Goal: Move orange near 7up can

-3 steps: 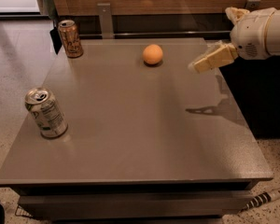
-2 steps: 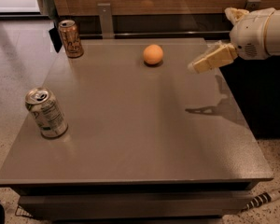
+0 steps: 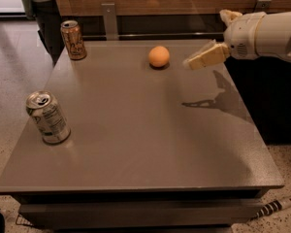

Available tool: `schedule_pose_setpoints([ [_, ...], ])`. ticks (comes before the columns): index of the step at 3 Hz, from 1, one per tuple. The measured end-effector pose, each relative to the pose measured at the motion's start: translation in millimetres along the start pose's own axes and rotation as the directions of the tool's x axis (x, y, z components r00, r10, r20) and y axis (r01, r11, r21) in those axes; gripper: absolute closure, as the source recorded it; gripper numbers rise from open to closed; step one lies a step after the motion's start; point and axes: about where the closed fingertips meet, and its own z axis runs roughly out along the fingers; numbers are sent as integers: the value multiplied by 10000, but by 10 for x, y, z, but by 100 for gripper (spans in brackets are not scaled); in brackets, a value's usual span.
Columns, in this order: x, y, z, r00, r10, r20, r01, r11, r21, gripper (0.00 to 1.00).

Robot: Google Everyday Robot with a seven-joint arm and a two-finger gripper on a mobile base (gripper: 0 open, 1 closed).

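On the table (image 3: 145, 130): 1 orange (image 3: 159, 56), 1 7up can (image 3: 47, 117), 1 brown can (image 3: 73, 40); gripper (image 3: 196, 63) hovers near orange, fully open.

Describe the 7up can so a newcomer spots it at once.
On the grey table, near the front left edge, stands the 7up can, far from the orange and the claw at back right. It is silver-white with green print; the other can is orange-brown.
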Motion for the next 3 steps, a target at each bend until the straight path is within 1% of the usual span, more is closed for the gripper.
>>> schedule_pose_setpoints([
  [1, -5, -83, 397, 9976, 436, 534, -422, 9987, -276, 0],
  [2, 4, -91, 710, 9941, 720, 810, -677, 9962, -554, 0],
  [3, 44, -98, 930, 9901, 938, 1047, -866, 9937, -714, 0],
])
